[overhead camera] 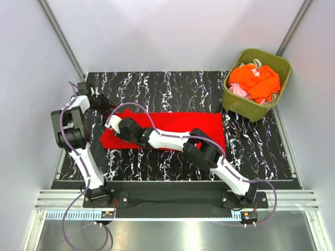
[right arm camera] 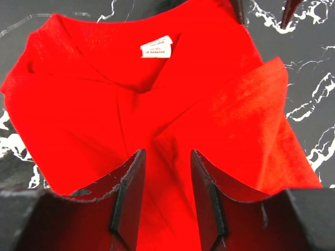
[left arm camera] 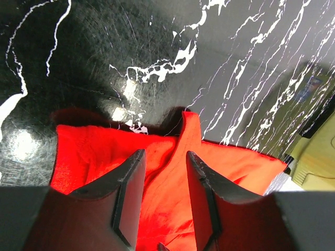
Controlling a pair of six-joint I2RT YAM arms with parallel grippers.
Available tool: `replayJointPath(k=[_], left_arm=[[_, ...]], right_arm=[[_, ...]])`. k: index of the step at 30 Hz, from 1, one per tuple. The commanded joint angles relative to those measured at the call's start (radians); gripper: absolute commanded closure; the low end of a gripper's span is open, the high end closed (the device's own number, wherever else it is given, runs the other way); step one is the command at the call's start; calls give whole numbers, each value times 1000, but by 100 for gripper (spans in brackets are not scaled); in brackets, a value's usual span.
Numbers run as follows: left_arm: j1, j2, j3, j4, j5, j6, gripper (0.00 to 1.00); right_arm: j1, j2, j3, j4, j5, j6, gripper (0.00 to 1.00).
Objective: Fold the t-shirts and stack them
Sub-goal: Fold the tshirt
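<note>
A bright red t-shirt (overhead camera: 178,125) lies flat on the black marbled table (overhead camera: 167,89), folded into a long strip. Its collar end, with a white label (right arm camera: 156,47), points left. My right gripper (overhead camera: 112,125) reaches across the shirt to that end. In the right wrist view it (right arm camera: 167,152) stands open, low over the red cloth (right arm camera: 104,104) just behind the collar. My left gripper (overhead camera: 107,104) is at the shirt's far left corner. In the left wrist view it (left arm camera: 165,154) is open, with red cloth (left arm camera: 94,151) running under and between its fingers and a raised fold (left arm camera: 191,125) just ahead.
An olive-green bin (overhead camera: 246,107) at the back right holds a heap of orange, pale pink and beige t-shirts (overhead camera: 256,78). Grey walls close in the left, right and back sides. The right forearm lies over the middle of the red shirt.
</note>
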Motion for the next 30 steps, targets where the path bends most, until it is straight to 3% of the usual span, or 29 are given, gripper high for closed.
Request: replayJointPath(k=[1,14,15,16,18,20,30], left_arm=[[3,22,33,12,2,5,59],[5,16,38,3,-18,13,59],[5,16,39,3,-21,13,59],[5,15,39,2,-23,14,59],[5,16,39,0,-32,16,59],[6,16,41,-3,-38,20,59],[17,39,56,-14,-55,25,59]], right_arm=[[4,18,67,54,54,-71,53],[31,87,119,54,134,-123,58],[31,86,122,54,137,-126,62],[31,83,122,56,143,-131,77],[34,75,112,72,155,-137,92],[37,43,87,115,165,-142,100],[37,-86,-82,192,134,-149,100]])
